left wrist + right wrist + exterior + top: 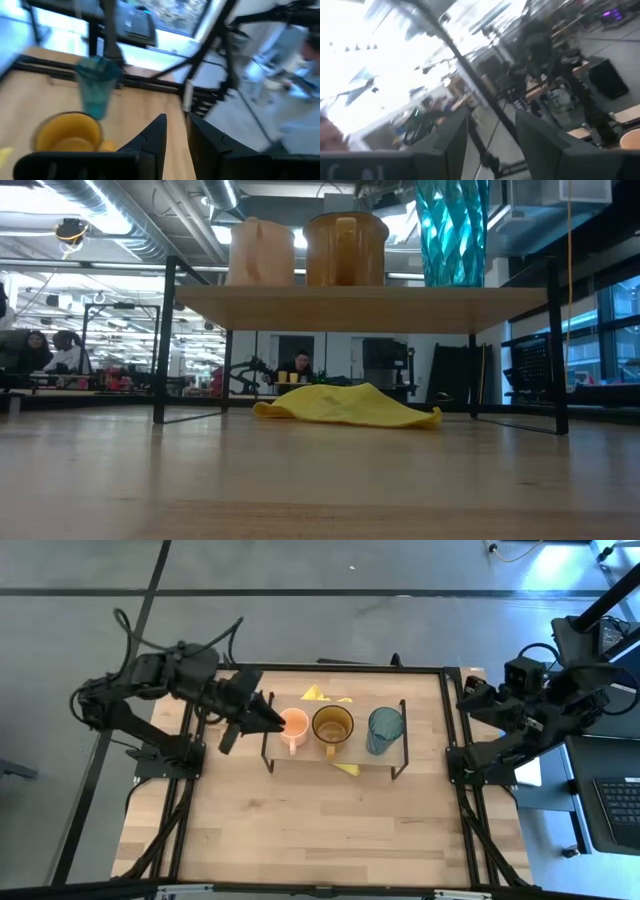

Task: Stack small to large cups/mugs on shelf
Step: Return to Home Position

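Observation:
Three cups stand upright in a row on the low wood shelf [352, 752]. From left to right they are the small orange mug [293, 724], the amber mug [332, 725] and the teal tumbler [385, 729]. The low view shows them on the shelf board [360, 308]: the orange mug [262, 252], the amber mug [345, 250] and the tumbler [452, 232]. My left gripper [272, 720] is narrowly open and empty, just left of the orange mug. Its wrist view shows the amber mug [67, 132] and the tumbler [97, 92]. My right gripper [492, 135] is open and empty at the table's right edge.
A yellow cloth [345, 405] lies on the table under the shelf, and its corners show at the far side [315, 693] and the near side [348, 768]. The shelf's black wire legs [160, 340] stand at its ends. Bare tabletop [320, 830] lies toward the near edge.

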`<state>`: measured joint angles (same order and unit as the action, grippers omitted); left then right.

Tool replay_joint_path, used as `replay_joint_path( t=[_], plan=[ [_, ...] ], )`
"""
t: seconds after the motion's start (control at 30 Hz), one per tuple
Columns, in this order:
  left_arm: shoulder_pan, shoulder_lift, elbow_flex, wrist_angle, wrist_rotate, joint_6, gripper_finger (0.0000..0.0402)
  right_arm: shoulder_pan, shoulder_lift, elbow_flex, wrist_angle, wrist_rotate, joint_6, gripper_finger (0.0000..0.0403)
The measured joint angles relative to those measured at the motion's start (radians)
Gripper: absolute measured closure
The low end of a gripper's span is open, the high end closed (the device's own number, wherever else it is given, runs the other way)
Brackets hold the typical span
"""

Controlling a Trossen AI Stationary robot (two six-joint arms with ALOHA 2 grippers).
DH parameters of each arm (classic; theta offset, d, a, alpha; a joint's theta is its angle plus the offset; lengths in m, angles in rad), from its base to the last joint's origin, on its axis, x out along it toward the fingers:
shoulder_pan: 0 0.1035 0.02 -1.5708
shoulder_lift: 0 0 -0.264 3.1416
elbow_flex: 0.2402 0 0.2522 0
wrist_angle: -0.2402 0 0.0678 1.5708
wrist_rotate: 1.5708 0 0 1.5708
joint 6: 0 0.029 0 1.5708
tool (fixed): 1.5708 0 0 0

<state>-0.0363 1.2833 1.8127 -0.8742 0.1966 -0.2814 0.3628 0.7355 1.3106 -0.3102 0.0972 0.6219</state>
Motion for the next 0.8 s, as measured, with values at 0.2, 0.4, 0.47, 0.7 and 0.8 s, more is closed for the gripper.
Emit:
replay_joint_path(
  t=[0.2,0.4,0.47,0.7,0.8],
  plan=[
    [-0.196,-0.076,-0.157,0.158,-0.241,0.081,0.0333,0.001,0.001,-0.019,-0.007,-0.233,-0.162,0.0235],
    [-0.288,-0.248,-0.602,0.784,-0.225,0.098,0.0333,0.000,-0.002,-0.239,0.116,-0.278,-0.209,0.0235],
    [-0.308,-0.301,-0.758,0.977,-0.212,0.091,0.0333,0.001,-0.010,-0.328,0.195,-0.350,-0.213,0.0235],
    [-0.357,-0.453,-1.159,1.424,-0.220,0.229,0.0333,-0.002,-0.194,-0.470,0.269,-0.404,-0.318,0.0235],
    [-0.362,-0.568,-1.270,1.472,-0.270,0.256,0.0333,-0.001,-0.324,-0.470,0.161,-0.312,-0.367,0.0235]
  ],
)
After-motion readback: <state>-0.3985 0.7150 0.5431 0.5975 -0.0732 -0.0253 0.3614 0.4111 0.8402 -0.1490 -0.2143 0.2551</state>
